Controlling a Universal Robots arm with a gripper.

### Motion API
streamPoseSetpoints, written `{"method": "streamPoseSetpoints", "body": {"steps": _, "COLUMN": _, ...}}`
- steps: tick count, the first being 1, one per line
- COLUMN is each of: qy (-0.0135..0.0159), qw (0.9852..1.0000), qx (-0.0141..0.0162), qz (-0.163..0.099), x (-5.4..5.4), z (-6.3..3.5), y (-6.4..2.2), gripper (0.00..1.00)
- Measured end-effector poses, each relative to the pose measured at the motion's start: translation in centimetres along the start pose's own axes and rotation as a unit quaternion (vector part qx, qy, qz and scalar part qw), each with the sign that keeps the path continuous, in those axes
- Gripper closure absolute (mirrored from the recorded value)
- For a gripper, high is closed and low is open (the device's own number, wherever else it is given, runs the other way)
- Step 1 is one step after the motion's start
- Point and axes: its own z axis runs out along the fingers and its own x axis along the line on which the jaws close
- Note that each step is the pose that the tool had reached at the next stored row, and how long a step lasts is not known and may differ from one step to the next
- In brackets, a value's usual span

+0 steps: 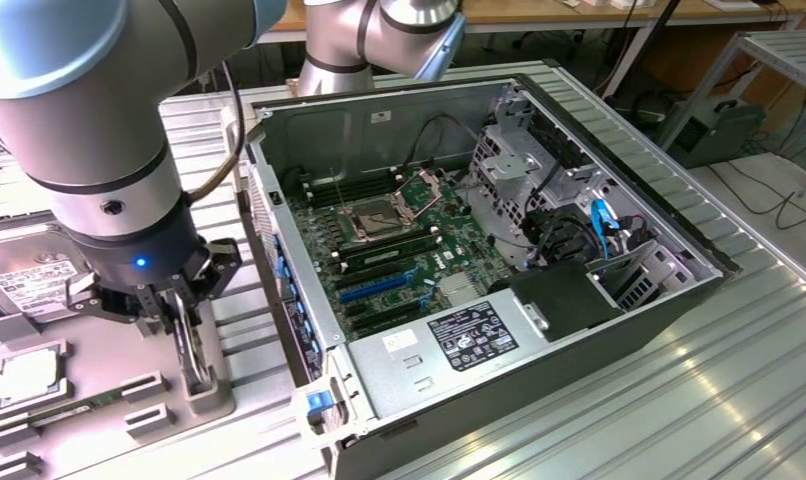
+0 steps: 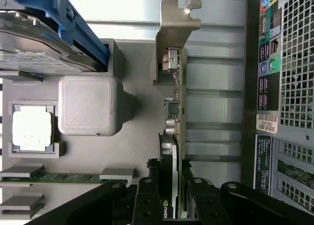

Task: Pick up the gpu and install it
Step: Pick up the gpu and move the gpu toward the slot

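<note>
Right at the wrist, the gripper [image 2: 171,198] is clenched on the gpu [image 2: 169,149]. One black finger [image 2: 147,200] presses each face of the thin card, which stands on edge between them. Along the card from the grip, small chips and a connector run toward its silver bracket [image 2: 175,34], and the bracket's bent tab sits at the far end, away from the jaws.

The card is over the grey fixture [image 2: 140,137]. Whether its lower edge rests in the fixture or hangs just clear, I cannot tell. Just beside it on the fixture is a raised grey block [image 2: 88,105]. Past the block, a processor chip [image 2: 32,129] lies flat in its square pocket, with the green memory stick [image 2: 59,177] in a slot next to it. The silver hard drive [image 2: 34,46] with its blue rail [image 2: 64,19] lies at the bracket end of the tray.

In the exterior view, the arm [image 1: 90,130] comes straight down on the exterior view's left, with the gpu pinched upright at the fixture's edge nearest the computer case [image 1: 577,330]. The case lies open on its side just beside the fixture. Inside is the motherboard [image 1: 390,250], with its processor socket bare. Everything sits on a ribbed metal table [image 1: 723,400], and a second bench crosses the background.
</note>
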Motion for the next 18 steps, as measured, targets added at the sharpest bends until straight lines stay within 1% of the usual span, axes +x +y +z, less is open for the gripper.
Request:
{"method": "streamPoseSetpoints", "body": {"steps": 5, "qy": 0.0000, "qw": 1.0000, "qx": 0.0000, "qz": 0.000, "x": 0.0, "z": -0.56, "y": 0.03, "gripper": 0.73}}
{"method": "streamPoseSetpoints", "body": {"steps": 11, "qy": 0.0001, "qw": 1.0000, "qx": -0.0002, "qz": 0.000, "x": 0.0, "z": -0.82, "y": 0.04, "gripper": 0.73}}
{"method": "streamPoseSetpoints", "body": {"steps": 15, "qy": 0.0000, "qw": 1.0000, "qx": -0.0004, "qz": 0.000, "x": 0.0, "z": -1.25, "y": 0.06, "gripper": 0.73}}
{"method": "streamPoseSetpoints", "body": {"steps": 18, "qy": -0.0002, "qw": 1.0000, "qx": -0.0006, "qz": 0.000, "x": 0.0, "z": -1.36, "y": 0.07, "gripper": 0.73}}
